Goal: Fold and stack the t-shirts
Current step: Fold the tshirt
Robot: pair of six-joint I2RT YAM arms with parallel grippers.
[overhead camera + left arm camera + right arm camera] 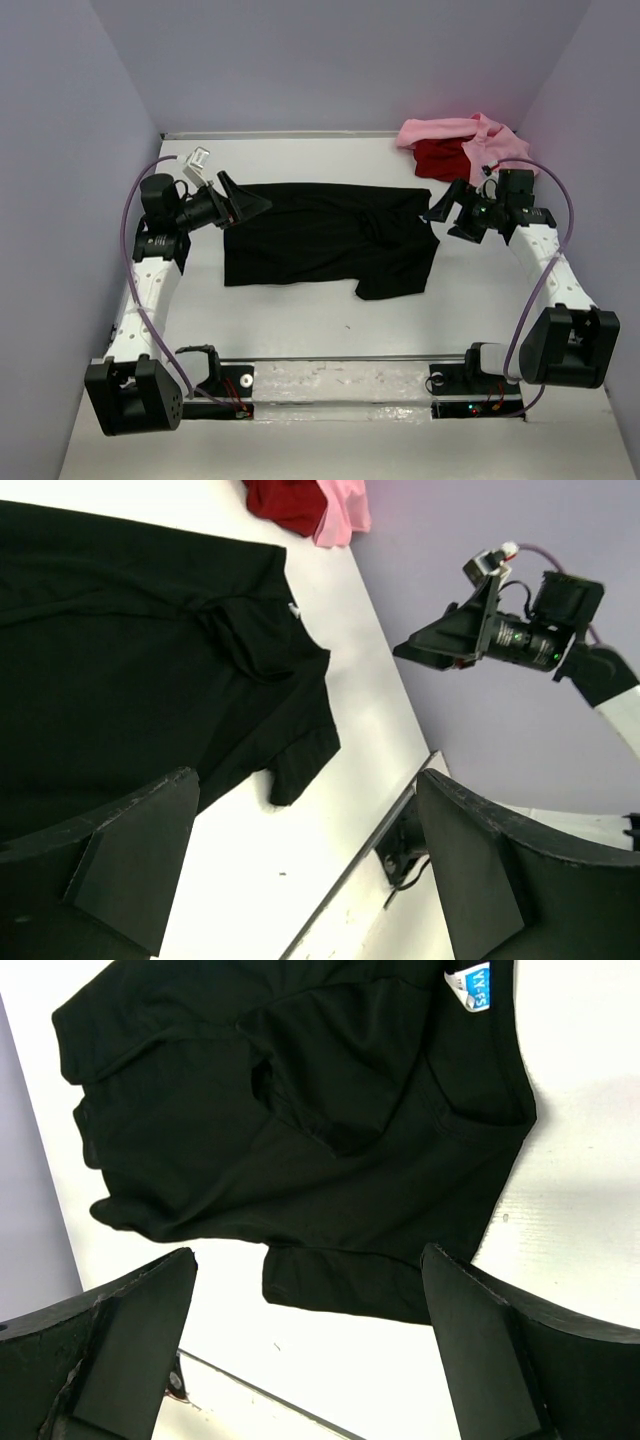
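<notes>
Left gripper (245, 197): jaws spread wide with nothing between them; it hangs above the left end of the black t-shirt, fingers pointing right.
Black t-shirt (320, 240): lies spread across the middle of the table (300, 320), wrinkled near the collar, which faces right. One sleeve juts toward the near edge at its right end.
Neck label (470, 985): small and light, inside the collar at the shirt's right edge.
Right gripper (447, 205): jaws wide apart and empty; it is poised over the collar end, fingers pointing left.
Red t-shirt (440, 160): crumpled in the far right corner, apart from the black one.
Pink t-shirt (450, 130): bunched in the same corner, lying over and around the red one and touching it.
</notes>
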